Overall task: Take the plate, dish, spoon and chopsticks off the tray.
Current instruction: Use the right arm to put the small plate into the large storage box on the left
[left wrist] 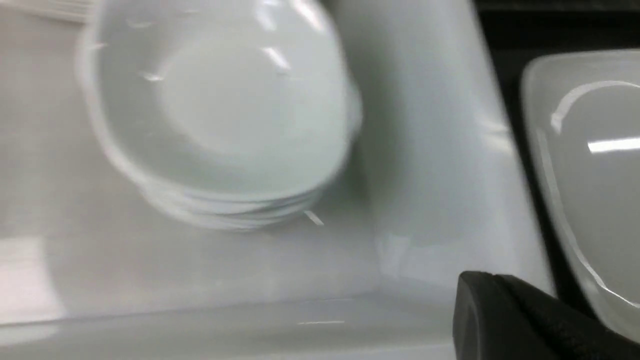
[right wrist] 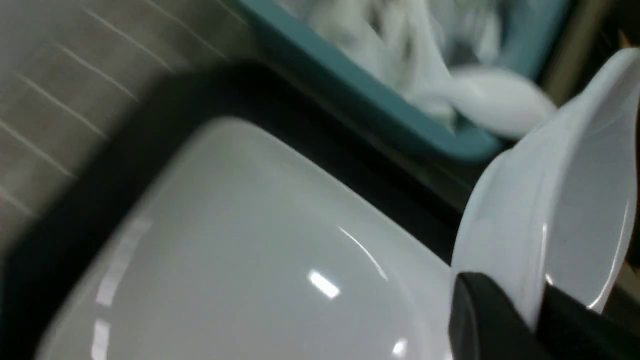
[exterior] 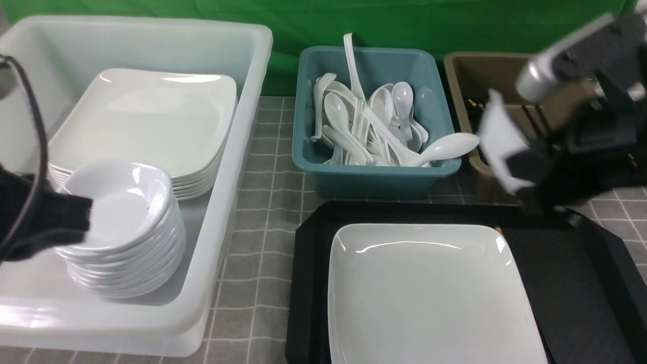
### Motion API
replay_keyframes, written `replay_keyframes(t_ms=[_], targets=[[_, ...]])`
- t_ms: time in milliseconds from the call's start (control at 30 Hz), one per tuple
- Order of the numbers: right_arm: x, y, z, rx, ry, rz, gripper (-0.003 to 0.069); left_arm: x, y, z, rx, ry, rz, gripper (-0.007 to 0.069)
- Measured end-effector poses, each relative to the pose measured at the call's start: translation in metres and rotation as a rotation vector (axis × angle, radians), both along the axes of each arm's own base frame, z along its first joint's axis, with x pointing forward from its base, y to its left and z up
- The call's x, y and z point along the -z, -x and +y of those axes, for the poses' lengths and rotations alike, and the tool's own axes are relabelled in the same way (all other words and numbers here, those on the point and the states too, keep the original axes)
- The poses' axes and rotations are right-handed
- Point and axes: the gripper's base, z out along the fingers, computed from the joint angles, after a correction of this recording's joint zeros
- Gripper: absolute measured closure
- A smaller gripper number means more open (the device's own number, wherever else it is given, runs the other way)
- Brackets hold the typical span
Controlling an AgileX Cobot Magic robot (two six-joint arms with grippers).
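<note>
Your right tool (right wrist: pixel 532 322) grips the dish (right wrist: pixel 550 200), on edge. The stack (exterior: pixel 121 222) lies far to its left; left tool (exterior: pixel 76 217), clenched empty, is nearer it.

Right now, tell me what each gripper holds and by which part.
The right gripper pinches the small white dish by its rim, with the dish tilted on edge. The left gripper is shut and holds nothing.

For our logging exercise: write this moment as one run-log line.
right tool: shut on dish, held above tray | left tool: shut, at dish stack in white tub | plate: on tray
</note>
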Motion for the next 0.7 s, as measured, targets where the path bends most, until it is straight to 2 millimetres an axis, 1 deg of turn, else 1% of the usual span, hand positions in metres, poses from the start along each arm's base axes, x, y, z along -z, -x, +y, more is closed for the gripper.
replay_keyframes(t_ms=[33,67,100,133,167,200,233,267,333,367,467,533,600,633,700], targets=[[-0.011,0.005,0.023,-0.098,-0.032,-0.016,0.059,0.0,-0.001,0.006,-0.049,-0.025,-0.005,0.0622],[-0.011,0.005,0.023,-0.098,-0.032,-0.016,0.059,0.0,-0.001,0.008,-0.058,-0.03,-0.006,0.0622],[-0.018,0.009,0.051,-0.21,-0.045,-0.031,0.059,0.0,-0.003,0.018,-0.127,-0.059,-0.009,0.0622],[-0.019,0.011,0.082,-0.297,-0.047,-0.027,0.059,0.0,-0.003,0.025,-0.176,-0.065,-0.009,0.0622],[-0.02,0.013,0.1,-0.346,-0.052,-0.025,0.059,0.0,-0.003,0.031,-0.214,-0.072,-0.009,0.0622],[-0.024,0.013,0.124,-0.395,-0.061,-0.032,0.059,0.0,-0.003,0.039,-0.263,-0.077,-0.005,0.0622],[-0.021,0.013,0.127,-0.401,-0.054,-0.023,0.059,0.0,-0.003,0.041,-0.272,-0.079,-0.004,0.0622],[-0.021,0.012,0.149,-0.439,-0.056,-0.023,0.059,0.0,-0.002,0.048,-0.315,-0.082,0.002,0.0622],[-0.02,0.008,0.178,-0.483,-0.058,-0.026,0.059,0.001,0.001,0.062,-0.395,-0.076,0.021,0.0622],[-0.019,0.005,0.199,-0.512,-0.059,-0.034,0.059,0.002,0.005,0.068,-0.427,-0.057,0.034,0.0622],[-0.01,-0.001,0.237,-0.568,-0.044,-0.058,0.059,-0.002,0.01,0.069,-0.406,0.026,0.002,0.0622],[-0.003,-0.004,0.253,-0.586,-0.042,-0.065,0.059,-0.007,0.013,0.064,-0.365,0.074,-0.052,0.0622],[0.01,-0.011,0.275,-0.605,-0.034,-0.068,0.059,-0.013,0.019,0.058,-0.318,0.104,-0.096,0.0622],[0.011,-0.013,0.28,-0.607,-0.038,-0.074,0.059,-0.014,0.02,0.057,-0.308,0.106,-0.101,0.0622],[0.023,-0.019,0.29,-0.61,-0.029,-0.068,0.059,-0.015,0.025,0.054,-0.291,0.104,-0.106,0.0622]])
